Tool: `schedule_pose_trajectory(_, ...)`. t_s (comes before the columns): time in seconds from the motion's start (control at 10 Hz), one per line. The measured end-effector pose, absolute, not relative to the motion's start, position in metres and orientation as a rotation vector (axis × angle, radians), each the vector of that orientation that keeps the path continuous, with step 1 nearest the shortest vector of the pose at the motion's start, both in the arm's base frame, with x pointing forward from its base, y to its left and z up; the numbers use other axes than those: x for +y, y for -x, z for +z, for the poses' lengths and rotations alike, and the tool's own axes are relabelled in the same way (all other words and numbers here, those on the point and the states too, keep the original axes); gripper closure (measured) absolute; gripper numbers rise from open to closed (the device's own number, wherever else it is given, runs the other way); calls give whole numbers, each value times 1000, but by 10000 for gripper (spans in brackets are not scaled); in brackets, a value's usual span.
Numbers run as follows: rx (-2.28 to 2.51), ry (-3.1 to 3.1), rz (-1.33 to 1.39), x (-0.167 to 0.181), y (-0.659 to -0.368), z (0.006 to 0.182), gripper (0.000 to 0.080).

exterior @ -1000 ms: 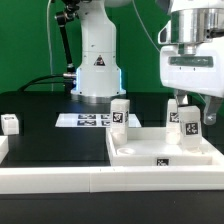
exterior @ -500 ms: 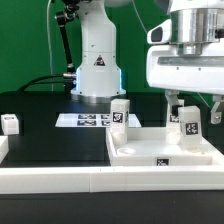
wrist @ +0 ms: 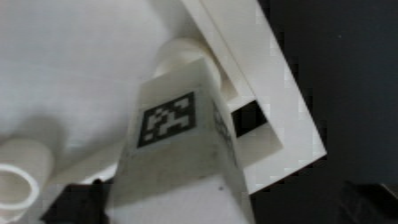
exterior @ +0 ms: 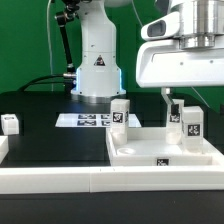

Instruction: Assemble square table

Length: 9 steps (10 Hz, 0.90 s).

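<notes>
The white square tabletop [exterior: 140,152] lies tray-like at the exterior view's right, and its rim [wrist: 249,60] also shows in the wrist view. Three tagged white legs stand upright on it, one at the back left corner [exterior: 120,113], one at the back right [exterior: 189,122] and one further forward at the right. A fourth leg [exterior: 10,123] lies loose at the far left. My gripper [exterior: 186,100] hangs open just above the right leg, one finger [exterior: 167,102] beside it. In the wrist view that leg [wrist: 169,118] fills the middle, between my gripper's [wrist: 214,212] dark fingers [wrist: 71,205], apart from them.
The marker board [exterior: 88,120] lies flat behind the tabletop, in front of the arm's base [exterior: 97,70]. Long white border rails [exterior: 60,182] run along the front edge and the left side. A round white boss [wrist: 18,178] shows on the tabletop.
My gripper has turned almost on the spot, still open. The right leg stays standing where it was.
</notes>
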<state>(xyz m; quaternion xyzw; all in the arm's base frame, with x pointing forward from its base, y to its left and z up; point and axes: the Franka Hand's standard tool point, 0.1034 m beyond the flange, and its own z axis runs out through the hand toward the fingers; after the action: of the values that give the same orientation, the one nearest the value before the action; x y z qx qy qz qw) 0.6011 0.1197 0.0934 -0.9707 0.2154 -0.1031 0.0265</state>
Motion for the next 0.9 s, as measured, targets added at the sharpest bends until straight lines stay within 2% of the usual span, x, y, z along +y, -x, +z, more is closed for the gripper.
schedule_pose_trajectory(0.9, 318, 3092, -332, 113, -603, 93, 150)
